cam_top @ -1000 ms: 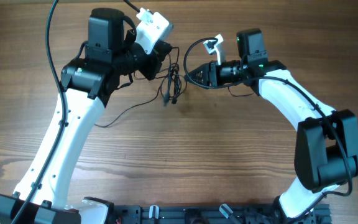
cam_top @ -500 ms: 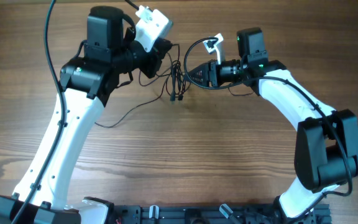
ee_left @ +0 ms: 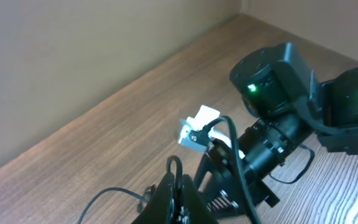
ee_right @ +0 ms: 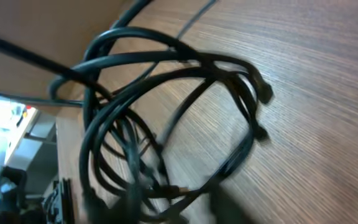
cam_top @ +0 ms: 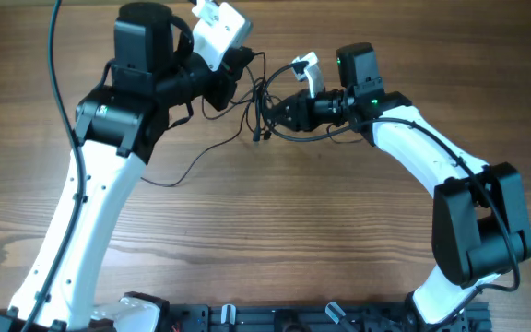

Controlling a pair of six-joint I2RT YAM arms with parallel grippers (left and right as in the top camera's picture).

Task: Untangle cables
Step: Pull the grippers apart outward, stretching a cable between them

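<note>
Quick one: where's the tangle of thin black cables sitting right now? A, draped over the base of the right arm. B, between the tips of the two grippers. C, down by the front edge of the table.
B: in the overhead view the cables bunch in the gap between the left gripper and the right gripper, with one strand trailing off toward the left arm.

The table (cam_top: 293, 231) is brown wood-grain board. One thin black strand of the cables (cam_top: 201, 152) trails across it toward the left arm (whether the knotted part touches the wood, I cannot tell). A black rail (cam_top: 293, 318) sits along its near edge.
</note>
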